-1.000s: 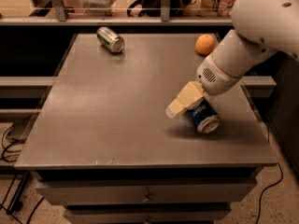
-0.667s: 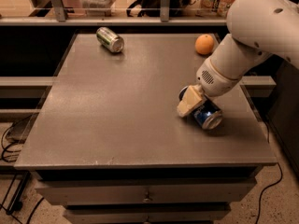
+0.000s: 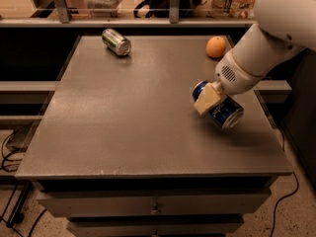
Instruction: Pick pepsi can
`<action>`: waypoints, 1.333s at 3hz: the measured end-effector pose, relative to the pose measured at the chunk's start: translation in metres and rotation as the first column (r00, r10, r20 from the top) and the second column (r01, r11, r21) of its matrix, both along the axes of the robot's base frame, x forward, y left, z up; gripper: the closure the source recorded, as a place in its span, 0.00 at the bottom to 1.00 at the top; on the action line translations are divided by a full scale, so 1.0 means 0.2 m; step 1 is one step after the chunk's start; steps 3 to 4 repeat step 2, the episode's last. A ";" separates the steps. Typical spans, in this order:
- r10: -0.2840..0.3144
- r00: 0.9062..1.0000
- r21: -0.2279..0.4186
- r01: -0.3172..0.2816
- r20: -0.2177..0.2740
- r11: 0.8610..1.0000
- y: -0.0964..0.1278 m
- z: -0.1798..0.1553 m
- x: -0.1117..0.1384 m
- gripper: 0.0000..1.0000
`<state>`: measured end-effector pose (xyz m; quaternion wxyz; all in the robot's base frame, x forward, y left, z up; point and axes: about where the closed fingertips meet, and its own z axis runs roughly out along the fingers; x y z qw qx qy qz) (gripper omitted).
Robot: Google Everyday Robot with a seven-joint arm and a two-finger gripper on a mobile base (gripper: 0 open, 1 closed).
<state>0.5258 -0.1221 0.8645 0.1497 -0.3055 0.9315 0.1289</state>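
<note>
The pepsi can (image 3: 227, 114), dark blue with silver ends, is on its side and tilted at the right of the grey table (image 3: 138, 107). My gripper (image 3: 216, 105) reaches in from the upper right on a white arm and is shut on the can. One tan finger (image 3: 206, 101) crosses the can's near side; the other finger is hidden behind the can. The can looks slightly raised, with a shadow under it.
A green-and-silver can (image 3: 116, 42) lies on its side at the table's back left. An orange (image 3: 216, 47) sits at the back right, just behind my arm. A railing and shelves run behind the table. Drawers are below the front edge.
My gripper has closed around the pepsi can and drawn it up and slightly back from where it lay on the table. The other can and the orange have not moved.
</note>
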 end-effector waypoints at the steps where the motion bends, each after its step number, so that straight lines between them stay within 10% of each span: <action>1: 0.072 0.986 0.020 -0.076 0.149 0.997 -0.01 0.29 0.03 1.00; 4: 0.070 0.987 0.021 -0.074 0.147 0.997 -0.01 0.29 0.02 1.00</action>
